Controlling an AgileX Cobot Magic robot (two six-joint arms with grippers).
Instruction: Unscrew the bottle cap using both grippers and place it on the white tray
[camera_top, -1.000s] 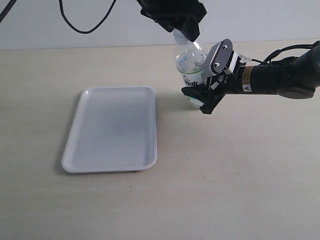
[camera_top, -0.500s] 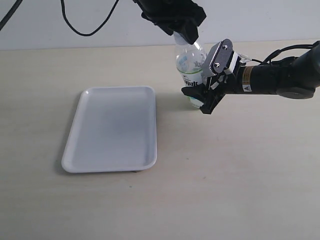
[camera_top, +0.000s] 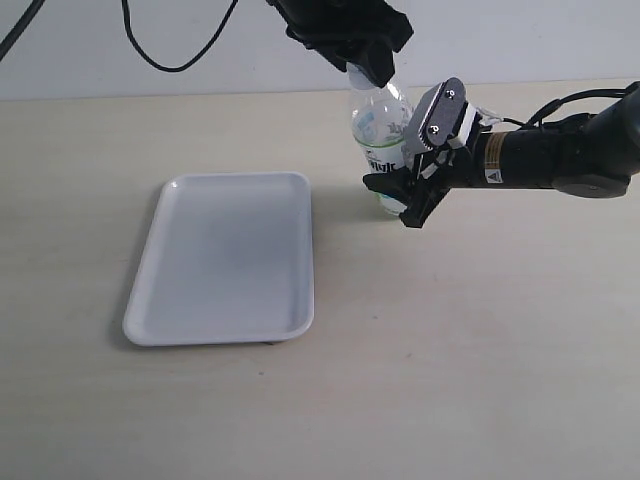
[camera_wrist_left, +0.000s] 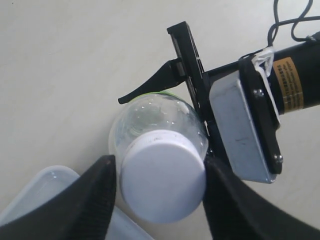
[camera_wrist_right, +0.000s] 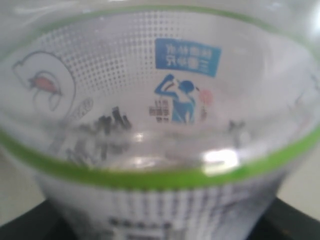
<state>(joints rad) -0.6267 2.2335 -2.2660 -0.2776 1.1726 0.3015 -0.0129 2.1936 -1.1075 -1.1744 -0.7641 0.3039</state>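
**Twisting the cap loose while the bottle is held fast**

Working at the top of the bottle (camera_top: 380, 130), your left gripper (camera_top: 368, 62) comes down from above with one black finger (camera_wrist_left: 100, 200) on each side of the bottle cap (camera_wrist_left: 163, 181). The fingers sit right against its rim, but you cannot tell from here whether they are pressing it or only flanking it. Your right gripper (camera_top: 412, 155) is clamped across the labelled body, so the bottle stands upright on the table (camera_top: 480, 330), just beside the white tray (camera_top: 225, 255).

To do this well, I would squeeze the cap firmly and squarely before turning, so the fingers bite the ribbed edge rather than slip round it. Hold the right grip steady against the twist; thin clear plastic will likely dent and rotate if that hold is weak. Lift only once the thread has let go.

As for writing, the label shows a green band, a blue box with white characters and a small blue drinking figure, all too blurred to read. The dark lettering is also illegible. The yellow sticker (camera_wrist_left: 291, 82) on the right arm carries print too small to make out.
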